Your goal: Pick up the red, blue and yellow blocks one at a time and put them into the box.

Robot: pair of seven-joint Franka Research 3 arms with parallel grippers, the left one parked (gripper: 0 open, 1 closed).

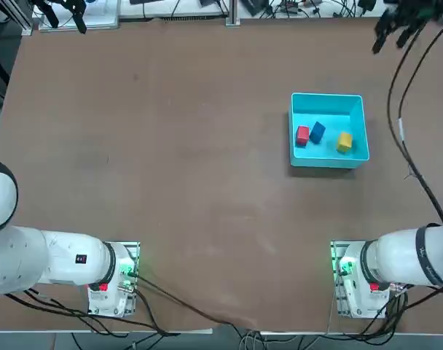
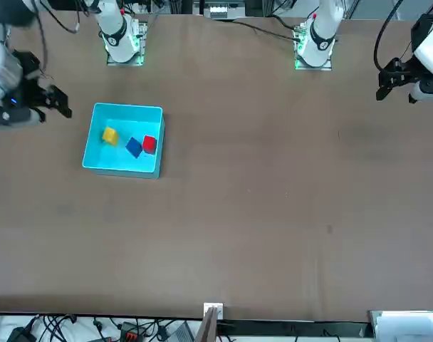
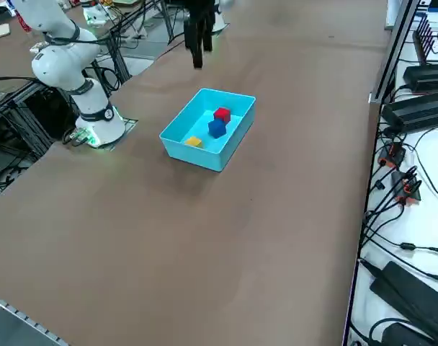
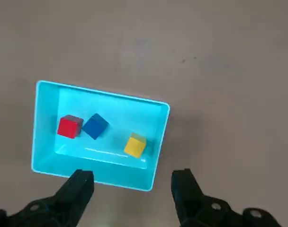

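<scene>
The cyan box (image 1: 328, 97) sits on the right half of the table. Inside it lie the red block (image 1: 302, 135), the blue block (image 1: 317, 132) touching it or nearly so, and the yellow block (image 1: 344, 141) a little apart. All three also show in the wrist view: red block (image 4: 69, 126), blue block (image 4: 95, 126), yellow block (image 4: 135, 145) within the box (image 4: 101, 174). My right gripper (image 1: 391, 36) hangs high above the table, beyond the box and toward the far right corner. The gripper (image 4: 132, 185) is open, with nothing between its fingers (image 4: 79, 185).
Black cables (image 1: 404, 138) trail from the right arm over the table's right edge. The arm bases (image 1: 350, 281) stand at the near edge. Cables and equipment (image 3: 413, 101) lie on a bench beyond the far side.
</scene>
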